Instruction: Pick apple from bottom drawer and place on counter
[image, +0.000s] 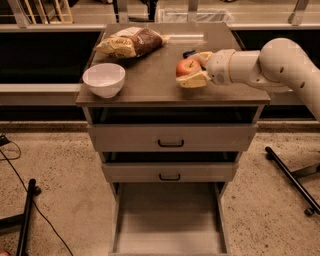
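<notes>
While opening at the apple (186, 66), the hand (190, 69) is over the counter (150, 82)

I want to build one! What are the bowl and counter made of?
The bowl looks like glazed ceramic, maybe plastic: plain white, smooth. The counter looks like grey-brown wood or laminate, with slight sheen. The pincer is over it, opening at the apple.

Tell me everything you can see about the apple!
The apple is small, round and red, with a yellowish patch. It sits upright between the two pale fingers of the gripper, which reaches in from the picture's right and is opening. It is at the right half of the counter; whether it rests on the top cannot be told.
</notes>
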